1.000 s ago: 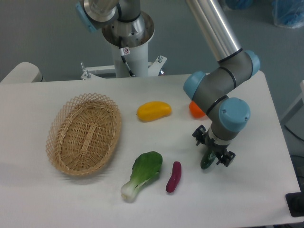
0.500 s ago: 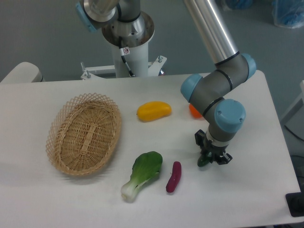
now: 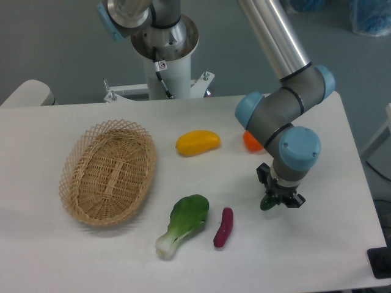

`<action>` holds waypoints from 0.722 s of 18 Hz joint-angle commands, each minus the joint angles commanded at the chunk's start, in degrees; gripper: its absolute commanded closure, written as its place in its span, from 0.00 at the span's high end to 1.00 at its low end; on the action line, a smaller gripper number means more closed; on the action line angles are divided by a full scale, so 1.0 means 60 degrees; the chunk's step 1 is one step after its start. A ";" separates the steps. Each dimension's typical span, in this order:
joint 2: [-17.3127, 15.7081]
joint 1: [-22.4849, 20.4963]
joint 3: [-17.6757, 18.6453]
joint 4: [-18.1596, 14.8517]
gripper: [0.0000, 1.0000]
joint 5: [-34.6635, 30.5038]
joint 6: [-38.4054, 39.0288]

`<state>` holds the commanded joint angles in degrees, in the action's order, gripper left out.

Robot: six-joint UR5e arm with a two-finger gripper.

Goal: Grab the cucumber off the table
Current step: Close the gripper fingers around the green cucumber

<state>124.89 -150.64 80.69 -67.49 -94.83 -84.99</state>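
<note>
Gripper point(image 3: 274, 199): lower right of the frame, pointing down from the blue-capped wrist. The dark fingers point(image 3: 264, 176) are drawn in close on the cucumber point(image 3: 267, 202), gripping it. Only the lower end of the cucumber shows, a dark green glossy nub below and slightly left of the finger hardware. Its long axis appears to run steeply, lower end toward the bottom left of the frame; the upper part is hidden by the gripper, so the exact tilt cannot be confirmed. Whether the lower end touches the table point(image 3: 330, 244) or hangs just clear of it cannot be told.

Surroundings, working outward:
- An orange item point(image 3: 250, 141) lies above the gripper, mostly hidden behind the arm's elbow joint.
- A purple eggplant point(image 3: 223, 227) lies to the left of the gripper, long axis near vertical in the frame.
- A bok choy point(image 3: 183, 223) lies just left of the eggplant, white stem toward the lower left, leaf toward the upper right.
- A yellow item point(image 3: 198, 142) lies in the upper centre of the tabletop.
- A woven basket point(image 3: 110, 171) sits at the left, well apart from the gripper.
</note>
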 joint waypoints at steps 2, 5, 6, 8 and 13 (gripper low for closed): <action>-0.0073 0.0088 -0.0220 -0.0235 0.14 0.0000 0.0000; -0.0059 0.0146 -0.0629 -0.0615 0.14 0.0131 -0.0015; -0.0044 0.0161 -0.0791 -0.0820 0.14 0.0291 -0.0015; -0.0015 0.0249 -0.1127 -0.1055 0.13 0.0788 0.0000; 0.0336 0.0746 -0.1554 -0.1027 0.13 0.1056 0.0146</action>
<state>126.91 -146.17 71.37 -73.65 -88.50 -84.11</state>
